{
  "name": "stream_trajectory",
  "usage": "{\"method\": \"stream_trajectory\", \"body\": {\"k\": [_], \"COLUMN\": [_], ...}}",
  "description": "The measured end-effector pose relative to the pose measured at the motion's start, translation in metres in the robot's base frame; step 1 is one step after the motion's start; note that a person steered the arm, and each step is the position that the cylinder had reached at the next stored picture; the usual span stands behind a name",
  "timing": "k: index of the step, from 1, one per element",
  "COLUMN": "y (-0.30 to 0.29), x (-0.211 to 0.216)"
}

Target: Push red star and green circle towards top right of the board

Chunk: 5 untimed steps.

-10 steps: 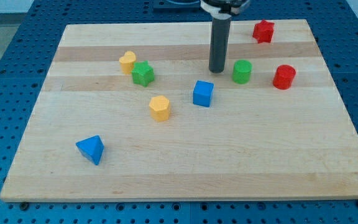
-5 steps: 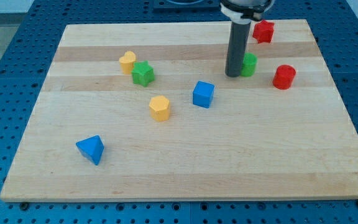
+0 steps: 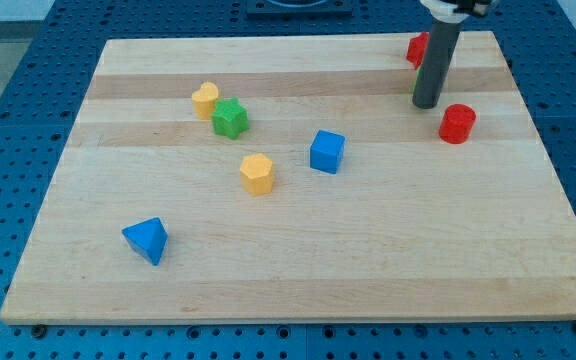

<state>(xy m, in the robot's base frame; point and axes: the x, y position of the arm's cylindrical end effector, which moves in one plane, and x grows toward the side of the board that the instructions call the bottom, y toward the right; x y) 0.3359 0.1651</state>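
My tip [image 3: 426,105] rests on the table [image 3: 368,250] near its top right. The green circle [image 3: 417,78] shows as a sliver behind the rod, touching it. The red star [image 3: 416,48] sits just above, the red cylinder [image 3: 457,123] just right.

Light is bright and even, coming from above. The blocks give only short soft shadows on the wooden board [image 3: 298,250]. Picture is sharp, without glare or blur.
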Motion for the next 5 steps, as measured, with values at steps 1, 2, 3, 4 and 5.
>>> {"method": "stream_trajectory", "body": {"k": [1, 2, 3, 4, 5], "y": [0.0, 0.0, 0.0, -0.009, -0.051], "x": [-0.003, -0.016, -0.018, 0.016, 0.037]}}
